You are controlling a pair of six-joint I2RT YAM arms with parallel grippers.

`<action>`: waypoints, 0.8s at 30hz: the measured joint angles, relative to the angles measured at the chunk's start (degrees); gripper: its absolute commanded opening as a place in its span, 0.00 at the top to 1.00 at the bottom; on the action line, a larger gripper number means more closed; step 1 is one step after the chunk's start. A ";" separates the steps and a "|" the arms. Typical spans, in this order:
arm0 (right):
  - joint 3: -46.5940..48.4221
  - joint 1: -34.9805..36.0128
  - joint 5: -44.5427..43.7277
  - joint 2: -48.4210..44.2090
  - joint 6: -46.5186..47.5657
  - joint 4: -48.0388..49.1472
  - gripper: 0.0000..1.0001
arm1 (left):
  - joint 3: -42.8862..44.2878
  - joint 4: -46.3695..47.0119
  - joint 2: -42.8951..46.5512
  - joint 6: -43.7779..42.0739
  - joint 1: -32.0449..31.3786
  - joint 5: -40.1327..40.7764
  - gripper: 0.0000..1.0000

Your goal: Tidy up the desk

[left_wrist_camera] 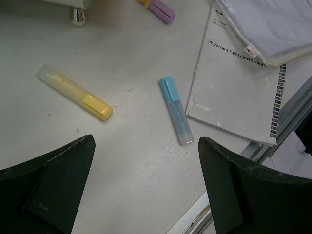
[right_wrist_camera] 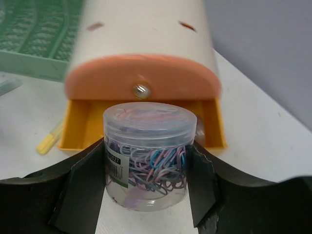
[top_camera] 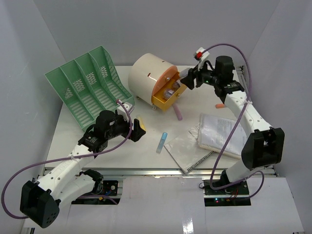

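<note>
On the white desk [top_camera: 122,153], the cream drum-shaped drawer unit [top_camera: 148,78] has its yellow drawer [right_wrist_camera: 78,129] pulled out. My right gripper [right_wrist_camera: 146,170] is shut on a clear jar of coloured paper clips [right_wrist_camera: 146,151], held upright just in front of the open drawer. In the top view the right gripper [top_camera: 184,80] sits at the drawer's right edge. My left gripper [left_wrist_camera: 146,151] hangs open above bare desk, with a yellow highlighter [left_wrist_camera: 75,92] and a blue highlighter [left_wrist_camera: 175,109] lying just beyond its fingertips.
A green slotted file rack [top_camera: 90,85] leans at the back left. A safety-instructions booklet [top_camera: 187,151] and a zip pouch lie at the front right. A purple highlighter [top_camera: 177,113] lies below the drawer. The metal-railed front edge [left_wrist_camera: 287,109] runs beside the booklet.
</note>
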State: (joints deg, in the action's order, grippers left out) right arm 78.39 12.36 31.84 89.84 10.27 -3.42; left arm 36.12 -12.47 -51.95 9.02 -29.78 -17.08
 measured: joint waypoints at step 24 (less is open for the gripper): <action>3.80 17.92 -5.78 6.34 11.95 -8.24 0.24 | 0.00 0.00 1.19 0.00 0.00 -0.07 0.02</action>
State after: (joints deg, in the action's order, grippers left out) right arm 82.19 30.28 26.06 96.18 22.22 -11.67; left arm 36.12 -12.47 -50.76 9.02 -29.78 -17.15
